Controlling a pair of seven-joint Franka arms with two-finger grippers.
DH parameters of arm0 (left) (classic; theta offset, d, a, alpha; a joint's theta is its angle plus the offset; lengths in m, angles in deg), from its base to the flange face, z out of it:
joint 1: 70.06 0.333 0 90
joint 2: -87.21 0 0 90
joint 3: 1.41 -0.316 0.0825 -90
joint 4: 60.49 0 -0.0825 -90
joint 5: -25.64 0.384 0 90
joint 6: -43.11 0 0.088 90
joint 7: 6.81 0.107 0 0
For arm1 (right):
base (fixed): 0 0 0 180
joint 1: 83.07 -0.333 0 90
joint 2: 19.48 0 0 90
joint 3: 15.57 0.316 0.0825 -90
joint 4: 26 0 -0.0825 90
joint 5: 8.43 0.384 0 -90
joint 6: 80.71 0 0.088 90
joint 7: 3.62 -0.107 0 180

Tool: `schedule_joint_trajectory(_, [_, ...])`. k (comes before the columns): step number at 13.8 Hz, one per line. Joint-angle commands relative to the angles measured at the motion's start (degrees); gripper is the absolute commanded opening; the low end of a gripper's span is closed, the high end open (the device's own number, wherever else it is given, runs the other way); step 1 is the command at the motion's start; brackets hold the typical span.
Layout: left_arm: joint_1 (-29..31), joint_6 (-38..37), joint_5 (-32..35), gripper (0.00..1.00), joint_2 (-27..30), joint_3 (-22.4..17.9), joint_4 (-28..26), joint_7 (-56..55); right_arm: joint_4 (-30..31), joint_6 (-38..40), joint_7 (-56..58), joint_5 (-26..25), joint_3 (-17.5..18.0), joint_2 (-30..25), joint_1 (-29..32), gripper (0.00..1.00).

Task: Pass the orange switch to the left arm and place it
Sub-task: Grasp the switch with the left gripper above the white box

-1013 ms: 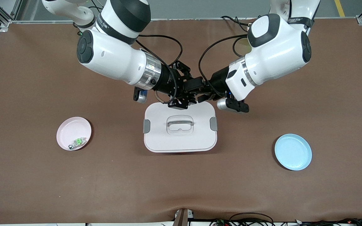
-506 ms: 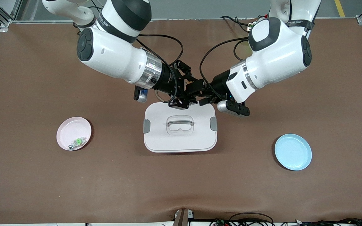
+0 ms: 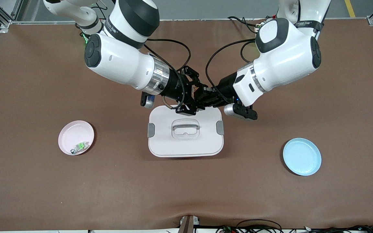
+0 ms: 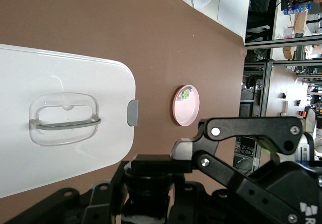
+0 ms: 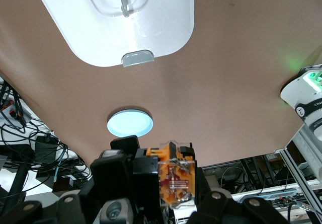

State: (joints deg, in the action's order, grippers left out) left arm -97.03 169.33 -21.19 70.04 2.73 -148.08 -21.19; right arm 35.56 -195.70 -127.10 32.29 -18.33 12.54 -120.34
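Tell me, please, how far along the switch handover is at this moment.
Midway. Done: the orange switch is off the blue plate and up over the box's edge nearest the bases. In hand: both the right pincer and left pincer are shut on it together. Left: right releases, left carries it, presumably to the pink plate.

The box (image 3: 185, 130) sits at the centre of the frame on the table (image 3: 186, 194). One plate (image 3: 76, 141) lies at mid-left holding a small switch (image 3: 79, 147); another plate (image 3: 302, 156) lies at lower right. Both claws meet over the box's upper edge.
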Motion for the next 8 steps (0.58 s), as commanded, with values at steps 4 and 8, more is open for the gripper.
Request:
schedule_joint_trajectory(4, [0.78,-0.36,0.52,0.00,0.29,-0.09,0.05,0.40,-2.31,-1.28,-1.15,-0.55,-0.48,1.83,-0.43,0.00])
schedule_joint_trajectory(8, [0.78,-0.45,0.52,0.00,0.38,-0.09,-0.04,0.23,-2.31,-1.99,-1.06,-0.55,-0.40,1.91,-0.52,0.96])
